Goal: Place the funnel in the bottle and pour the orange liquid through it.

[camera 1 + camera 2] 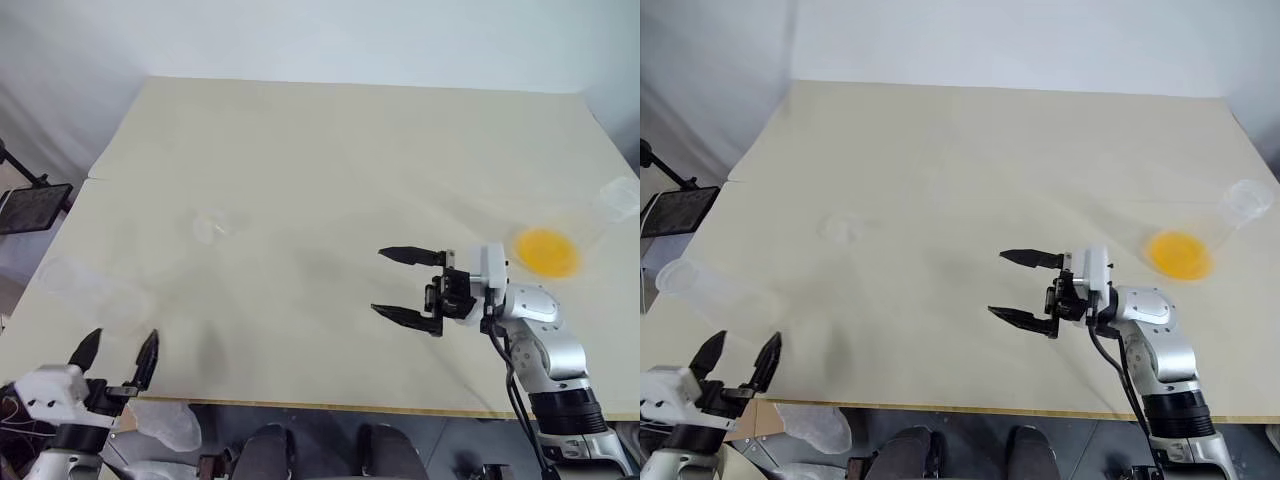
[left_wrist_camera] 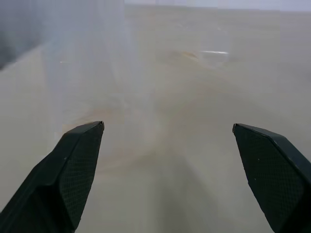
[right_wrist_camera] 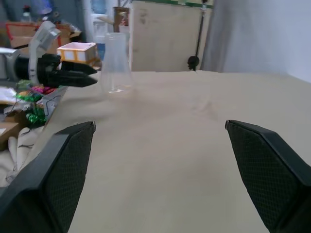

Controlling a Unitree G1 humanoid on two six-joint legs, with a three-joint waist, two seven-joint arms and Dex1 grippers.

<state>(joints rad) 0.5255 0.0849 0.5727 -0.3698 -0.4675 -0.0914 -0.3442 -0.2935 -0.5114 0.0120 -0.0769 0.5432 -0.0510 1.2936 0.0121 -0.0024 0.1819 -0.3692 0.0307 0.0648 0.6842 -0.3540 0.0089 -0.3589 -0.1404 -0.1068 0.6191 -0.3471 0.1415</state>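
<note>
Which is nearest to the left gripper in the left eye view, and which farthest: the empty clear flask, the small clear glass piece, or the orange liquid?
From the left gripper:
1. Clear flask, just beyond it at the table's left edge.
2. Small clear glass piece, farther in, left of centre; too faint to identify.
3. Orange liquid, far across on the right side.

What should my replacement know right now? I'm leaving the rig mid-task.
Left gripper: open, empty, at the table's near left edge.
Right gripper: open, empty, over the table, pointing left.
Small see-through funnel is on the table's left half, untouched.
Colourless see-through wide-mouthed bottle stands by the left gripper.
Translucent orange liquid sits in clear glassware at the right.
Done: nothing. Left: seat funnel, pour.
</note>
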